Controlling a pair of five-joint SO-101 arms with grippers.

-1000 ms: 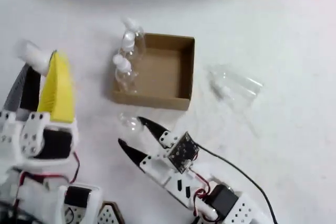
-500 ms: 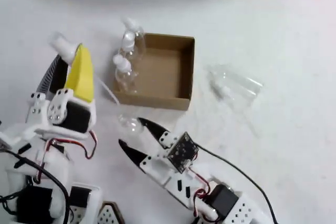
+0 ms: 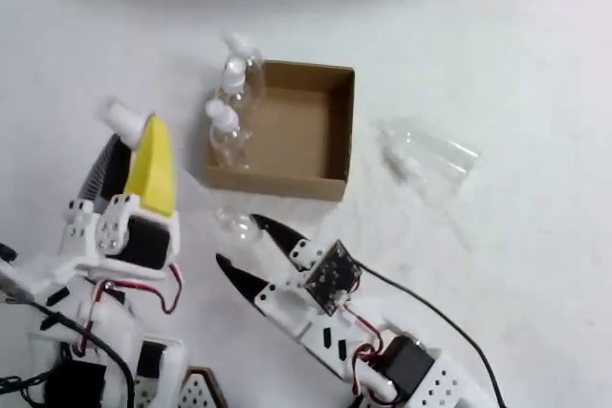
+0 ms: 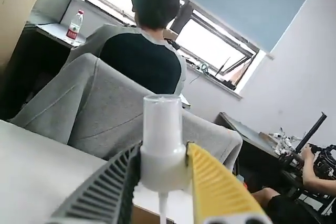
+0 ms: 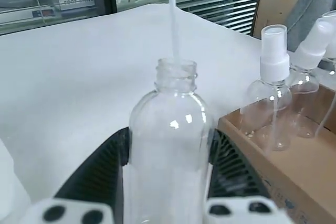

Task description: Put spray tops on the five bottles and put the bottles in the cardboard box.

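Observation:
My left gripper [image 3: 129, 131] is shut on a white spray top [image 3: 122, 119], left of the cardboard box [image 3: 316, 74]. In the left wrist view the spray top [image 4: 163, 145] sits upright between the grey and yellow fingers of that gripper [image 4: 163, 169]. My right gripper [image 3: 238, 239] is shut on an uncapped clear bottle [image 3: 236, 225] just in front of the box. In the right wrist view this bottle [image 5: 168, 140] stands upright between the black fingers [image 5: 100, 174]. The top's thin tube [image 5: 172, 19] hangs down to its open neck. Capped bottles [image 3: 226, 133] stand in the box's left side.
A clear bottle and a loose spray top [image 3: 397, 161] lie on the white table right of the box. In the right wrist view the box's wall [image 5: 283, 174] and its capped bottles [image 5: 272, 95] are close beside the held bottle.
My left arm has carried the spray top right and then nearer, toward the held bottle. The right arm and its bottle have stayed still.

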